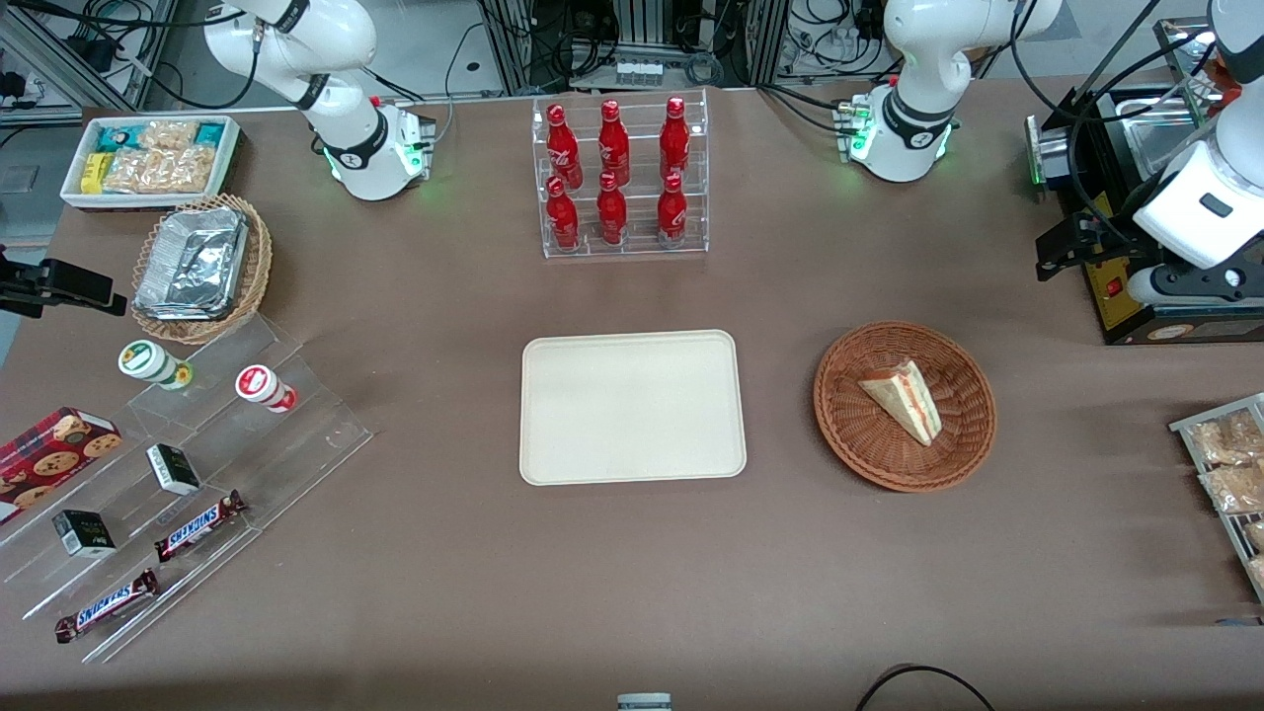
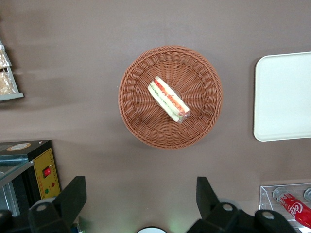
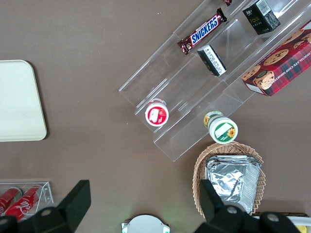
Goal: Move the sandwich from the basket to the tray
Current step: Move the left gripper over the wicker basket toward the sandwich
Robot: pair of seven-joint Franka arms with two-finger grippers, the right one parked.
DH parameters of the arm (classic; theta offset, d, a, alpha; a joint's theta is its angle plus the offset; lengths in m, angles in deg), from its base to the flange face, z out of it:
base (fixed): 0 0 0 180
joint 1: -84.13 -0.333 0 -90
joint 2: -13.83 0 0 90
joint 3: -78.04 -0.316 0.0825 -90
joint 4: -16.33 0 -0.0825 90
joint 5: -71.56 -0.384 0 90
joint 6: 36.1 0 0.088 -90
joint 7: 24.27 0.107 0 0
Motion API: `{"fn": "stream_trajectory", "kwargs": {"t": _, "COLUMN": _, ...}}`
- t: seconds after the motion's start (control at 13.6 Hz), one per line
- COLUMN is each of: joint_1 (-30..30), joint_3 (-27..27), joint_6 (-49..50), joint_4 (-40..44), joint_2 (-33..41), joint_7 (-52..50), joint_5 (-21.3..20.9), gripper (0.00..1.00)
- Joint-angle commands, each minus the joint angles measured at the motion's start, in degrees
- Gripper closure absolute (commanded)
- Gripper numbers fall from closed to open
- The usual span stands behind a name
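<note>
The sandwich (image 1: pixel 904 398) (image 2: pixel 168 99), a pale wedge with red and green filling, lies in the round reddish-brown wicker basket (image 1: pixel 958 449) (image 2: pixel 136 111). The cream tray (image 1: pixel 632 407) (image 2: pixel 284 97) sits flat beside the basket, toward the parked arm's end, with nothing on it. My gripper (image 1: pixel 1065 252) (image 2: pixel 141 194) hangs high over the table, farther from the front camera than the basket and toward the working arm's end. It is open, with only bare table between its fingers (image 2: pixel 74 194).
A black appliance with a yellow panel (image 1: pixel 1155 296) (image 2: pixel 36 172) stands close beside my gripper. A clear rack of red bottles (image 1: pixel 617 178) stands farther back than the tray. A wire rack of snack packets (image 1: pixel 1229 474) lies at the working arm's end.
</note>
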Motion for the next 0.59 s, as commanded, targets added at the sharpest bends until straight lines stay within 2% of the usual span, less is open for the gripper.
{"fn": "stream_trajectory", "kwargs": {"t": 0.0, "joint_1": 0.34, "joint_3": 0.8, "joint_6": -0.72, "joint_4": 0.31, "joint_2": 0.48, "joint_7": 0.41, "joint_5": -0.64, "gripper": 0.0}}
{"fn": "stream_trajectory", "kwargs": {"t": 0.22, "joint_1": 0.34, "joint_3": 0.89, "joint_6": -3.69, "joint_4": -3.62, "joint_2": -0.31, "joint_7": 0.5, "joint_5": -0.2, "gripper": 0.0}}
{"fn": "stream_trajectory", "kwargs": {"t": 0.51, "joint_1": 0.34, "joint_3": 0.98, "joint_6": -20.2, "joint_4": -21.36, "joint_2": 3.46, "joint_7": 0.41, "joint_5": -0.11, "gripper": 0.0}}
